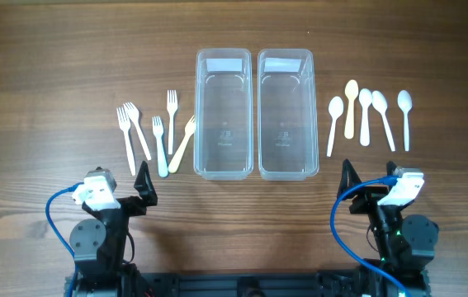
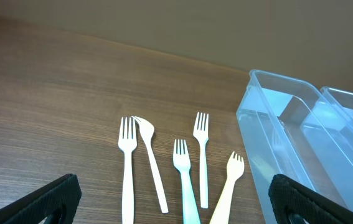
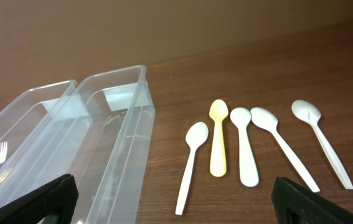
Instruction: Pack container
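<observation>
Three fork handles (image 2: 127,199) cut off, containers (image 2: 260,143) cropped

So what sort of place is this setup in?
Probably a lab test bench rather than a kitchen: a bare wooden table, two empty clear bins side by side, and plastic forks and spoons laid out in neat rows either side.

Bare wood table (image 1: 44,74) lies open on both outer sides and along the near edge. Mid-table, two clear containers (image 1: 225,115) stand side by side, with no passable gap between them. Forks (image 1: 161,147) crowd their left flank, spoons (image 1: 350,111) their right. Both tops are open from above.
</observation>
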